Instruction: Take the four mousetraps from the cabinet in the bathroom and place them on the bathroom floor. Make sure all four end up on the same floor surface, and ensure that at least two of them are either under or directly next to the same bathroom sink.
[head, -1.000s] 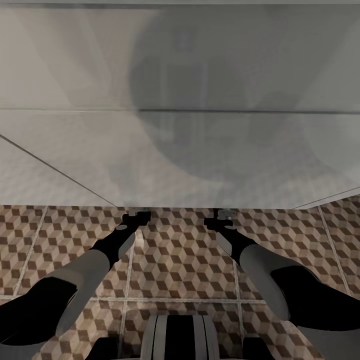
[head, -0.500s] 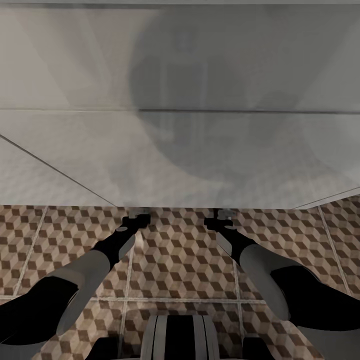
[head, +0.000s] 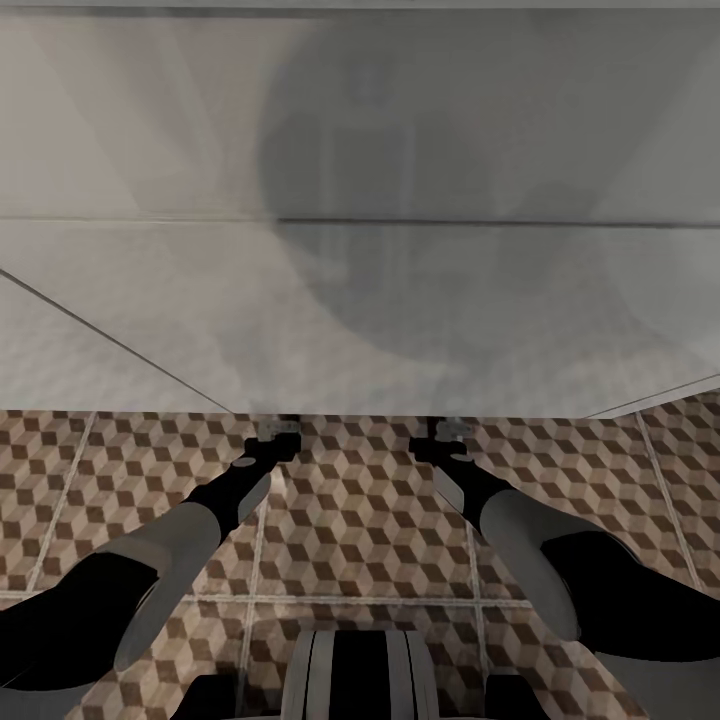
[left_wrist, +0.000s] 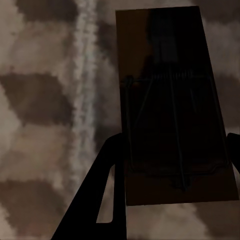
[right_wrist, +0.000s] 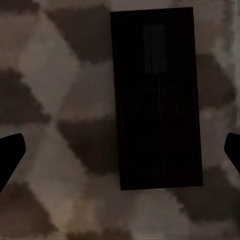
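In the left wrist view a mousetrap (left_wrist: 160, 50), dark in shadow, sits between the fingers of my left gripper (left_wrist: 175, 150), which touch both of its long edges just above the cube-patterned bathroom floor (left_wrist: 45, 100). In the right wrist view a second mousetrap (right_wrist: 156, 100) lies flat on the floor tiles (right_wrist: 60, 60). My right gripper (right_wrist: 122, 150) stands open over it, fingers far apart and clear of it. The head view has both grippers, left (head: 275, 432) and right (head: 447, 432), low at the foot of a glossy white unit (head: 360, 300). The cabinet is out of view.
The white unit's face rises close in front and mirrors my dim outline. Patterned floor (head: 360, 510) with pale grout lines runs between it and my base (head: 360, 670). Both arms reach forward side by side over the tiles.
My left gripper has shifted very slightly down and back at the foot of the white unit. The right arm and the view have not moved.
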